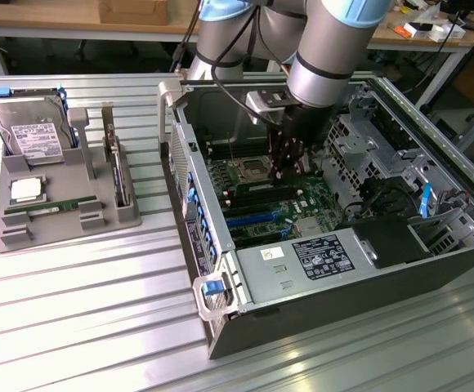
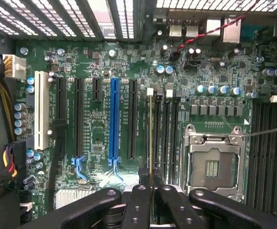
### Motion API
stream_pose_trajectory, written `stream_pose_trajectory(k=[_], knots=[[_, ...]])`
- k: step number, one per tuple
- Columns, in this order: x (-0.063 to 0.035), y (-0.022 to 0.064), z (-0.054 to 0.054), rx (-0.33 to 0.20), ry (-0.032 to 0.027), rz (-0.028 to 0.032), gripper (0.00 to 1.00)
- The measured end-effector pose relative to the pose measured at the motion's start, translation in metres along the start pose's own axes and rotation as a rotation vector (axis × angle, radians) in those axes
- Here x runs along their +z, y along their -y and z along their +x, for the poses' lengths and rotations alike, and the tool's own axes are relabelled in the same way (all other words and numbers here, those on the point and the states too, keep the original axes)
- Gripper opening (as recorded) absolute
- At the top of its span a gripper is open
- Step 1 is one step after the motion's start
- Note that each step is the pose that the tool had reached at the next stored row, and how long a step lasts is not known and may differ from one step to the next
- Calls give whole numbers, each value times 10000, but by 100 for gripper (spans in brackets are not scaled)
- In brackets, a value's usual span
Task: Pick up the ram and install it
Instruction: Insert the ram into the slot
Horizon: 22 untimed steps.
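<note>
My hand (image 2: 152, 190) grips the long, thin, flat ram stick (image 2: 151, 133) edge-on, lined up over the black memory slots (image 2: 172, 129) of the green motherboard (image 2: 98, 138) beneath it.

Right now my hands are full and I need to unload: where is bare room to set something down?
In the exterior view, bare table below the grey tray and computer case; also a narrow strip between them. Crowded: inside the case, where the claw holds the ram.
</note>
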<state>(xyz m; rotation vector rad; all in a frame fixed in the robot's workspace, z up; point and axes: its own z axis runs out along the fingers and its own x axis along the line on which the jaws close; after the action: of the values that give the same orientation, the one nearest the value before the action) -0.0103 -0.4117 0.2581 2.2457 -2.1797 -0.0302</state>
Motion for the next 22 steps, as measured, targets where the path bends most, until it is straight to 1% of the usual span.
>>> stream_pose_trajectory(k=[4,6,7,9,10,11,13,22], knots=[[79,8,1,1,-9,0,12],[86,9,3,69,-56,-2,12],[91,9,4,222,-73,-2,12],[96,9,4,468,-96,-2,12],[103,9,4,471,-102,-2,12],[109,9,4,474,-167,-3,12],[113,10,4,476,-379,-4,12],[163,12,-52,477,-365,-4,12]])
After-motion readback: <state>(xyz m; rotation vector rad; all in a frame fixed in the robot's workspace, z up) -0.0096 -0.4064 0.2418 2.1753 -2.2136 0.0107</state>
